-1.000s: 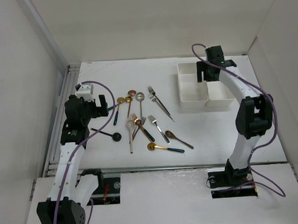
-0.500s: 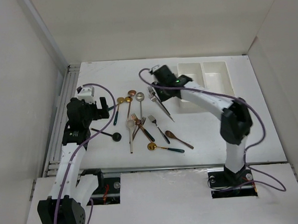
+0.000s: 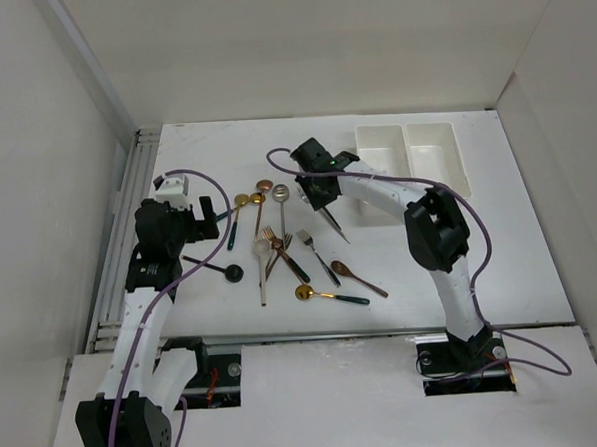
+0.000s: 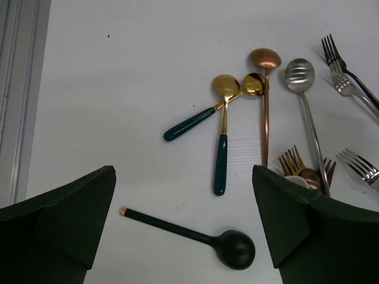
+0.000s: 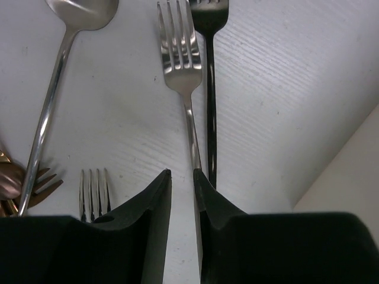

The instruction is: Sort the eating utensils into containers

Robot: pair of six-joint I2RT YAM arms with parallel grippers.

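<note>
Utensils [image 3: 280,193] lie scattered at the centre of the table [image 3: 461,265] in the overhead view, well apart from the 2 white bins [image 3: 404,143] at 1 o'clock. My right gripper [image 3: 320,190] hangs over the forks at the pile's 1 o'clock edge. My left gripper [image 3: 206,213] hovers at the pile's 9 o'clock.

From the left wrist I see its fingers [image 4: 59,225] spread wide. A black spoon [image 4: 237,249] lies between them, with 2 green-handled gold spoons [image 4: 220,165] at its 12 o'clock and a copper spoon [image 4: 265,106] and silver spoon [image 4: 299,71] towards 1 o'clock.

From the right wrist, the fingers [image 5: 148,207] are nearly together with a slim gap left. They straddle the handle of a silver fork [image 5: 180,59] whose tines point to 12 o'clock; I cannot tell whether they pinch it. A black fork [image 5: 211,118] lies just beside it at 3 o'clock.
</note>
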